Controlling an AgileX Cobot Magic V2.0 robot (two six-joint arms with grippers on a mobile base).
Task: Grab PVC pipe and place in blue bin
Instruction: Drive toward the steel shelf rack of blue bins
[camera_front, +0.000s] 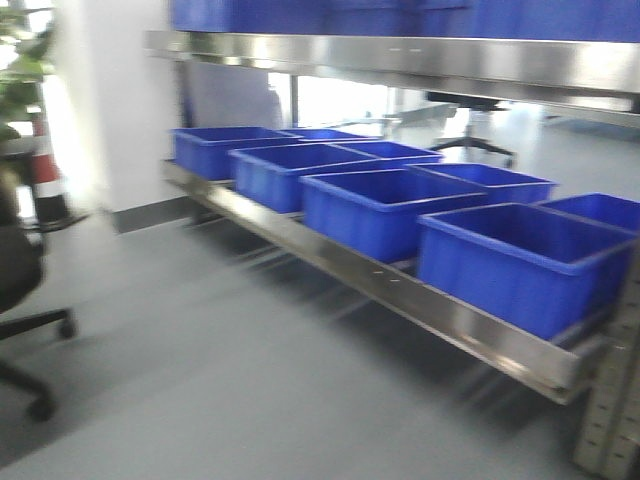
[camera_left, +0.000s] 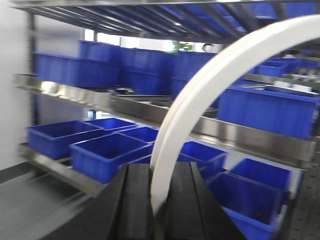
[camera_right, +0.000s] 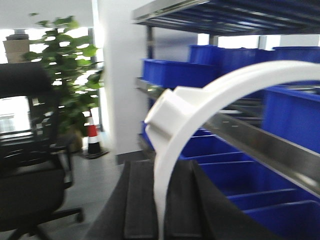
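Note:
My left gripper (camera_left: 159, 172) is shut on a white curved PVC pipe (camera_left: 210, 75). That pipe arcs up and to the right from between the black fingers (camera_left: 137, 200). My right gripper (camera_right: 160, 167) is shut on a white curved PVC pipe (camera_right: 220, 87) with a wider socket end (camera_right: 167, 112) at its upper left. I cannot tell whether both hold one piece. Several open blue bins (camera_front: 520, 262) stand in rows on the low steel shelf (camera_front: 400, 290). The blue bins also show behind the pipe in the left wrist view (camera_left: 107, 155) and the right wrist view (camera_right: 240, 175). Neither gripper appears in the front view.
More blue bins (camera_left: 267, 110) fill the upper rack shelves. A steel upper shelf (camera_front: 400, 55) overhangs the low one, with a rack upright (camera_front: 610, 420) at the right. A black office chair (camera_front: 20, 300), an orange cone (camera_front: 45, 165) and a plant (camera_right: 65, 65) stand left on grey floor.

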